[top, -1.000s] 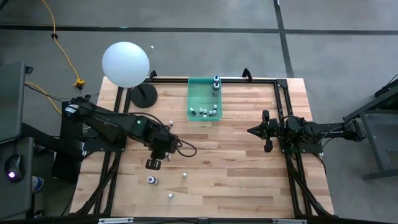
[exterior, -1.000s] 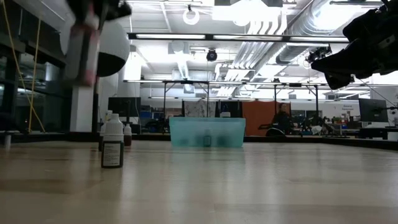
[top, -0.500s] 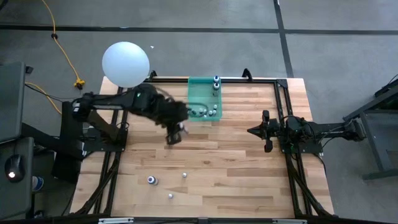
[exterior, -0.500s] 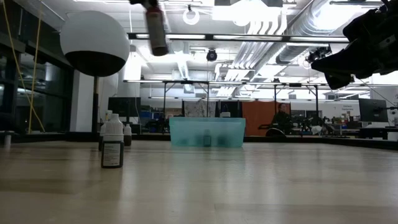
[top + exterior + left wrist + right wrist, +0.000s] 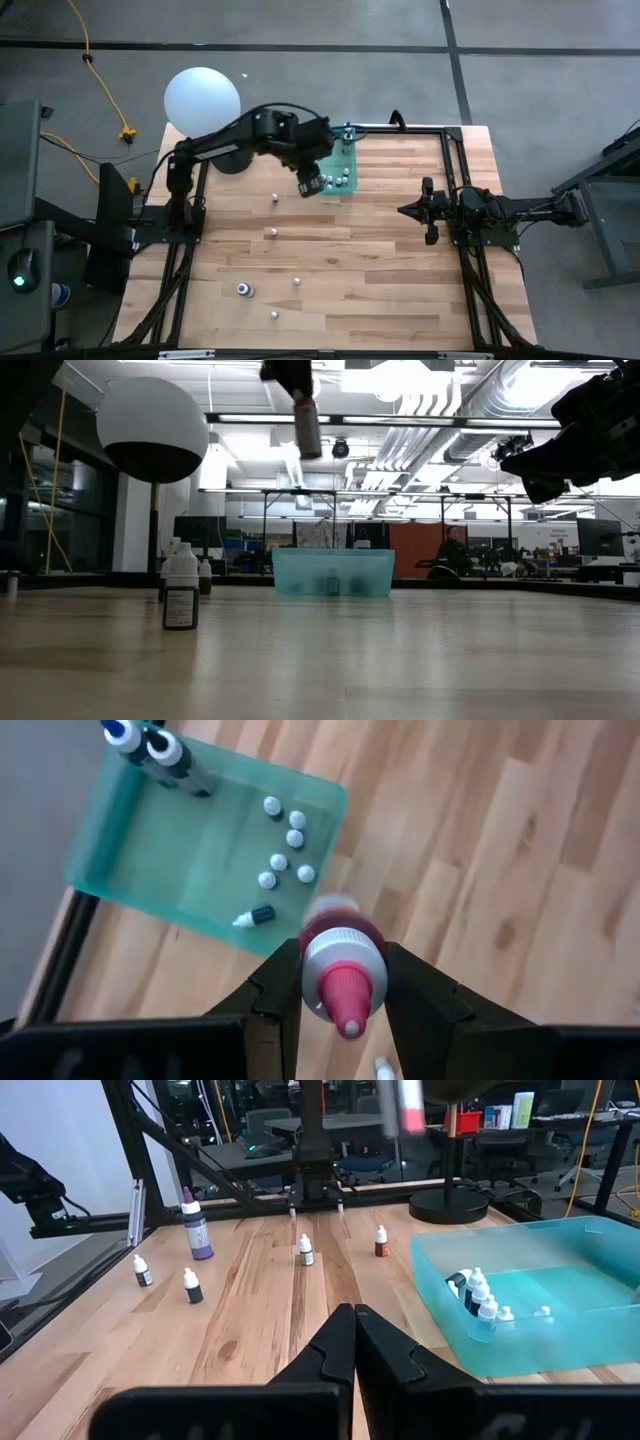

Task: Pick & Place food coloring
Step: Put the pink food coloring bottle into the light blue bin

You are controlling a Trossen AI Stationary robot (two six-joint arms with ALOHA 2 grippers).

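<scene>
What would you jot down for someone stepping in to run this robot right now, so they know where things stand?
Left gripper: shut on a red-capped bottle, carried high near the teal bin.
Right gripper: shut, empty, waiting at the table's right side.
Done: several small bottles stand in the bin, one lies on its side, two taller ones sit at its far end.
Left: drop the held bottle in, then fetch five loose bottles on the wooden table.
</scene>
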